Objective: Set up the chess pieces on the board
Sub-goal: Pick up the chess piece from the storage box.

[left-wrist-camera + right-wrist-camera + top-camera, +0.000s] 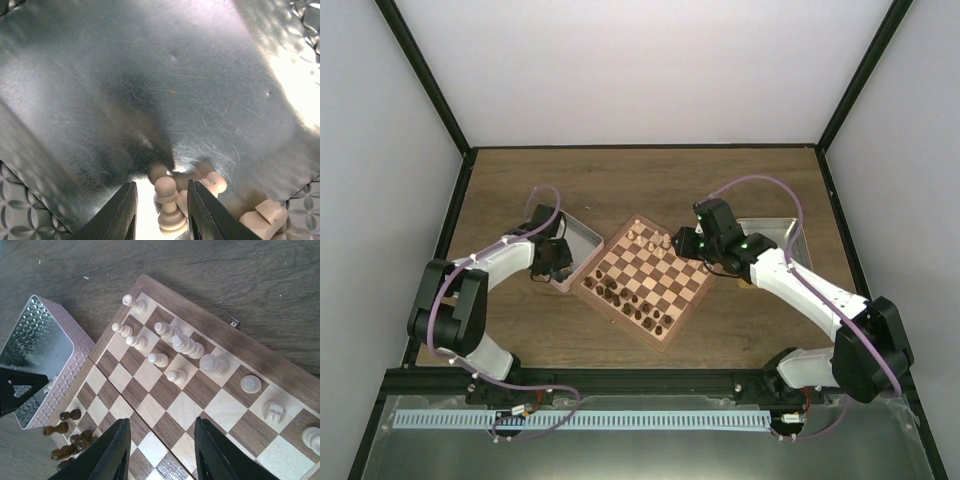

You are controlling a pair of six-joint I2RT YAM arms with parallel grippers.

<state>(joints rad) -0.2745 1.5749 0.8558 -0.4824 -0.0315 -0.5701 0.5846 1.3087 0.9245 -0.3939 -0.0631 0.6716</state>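
Down in the metal tray [150, 75], my left hand [161, 184] stands spread either side of a lying beige pawn [167, 202], placed, I reckon, so both fingers can close on it. Over the board [220, 410] my right hand [161, 421] hangs spread and empty, above the pale, turned wooden chess pieces [177, 342] gathered along one edge.

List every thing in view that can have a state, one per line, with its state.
left gripper: open, straddling a light pawn
right gripper: open, empty, above the chessboard
chessboard: lying flat, partly set
left metal tray: holding light pieces
light chess pieces: several standing on chessboard
dark chess pieces: on chessboard
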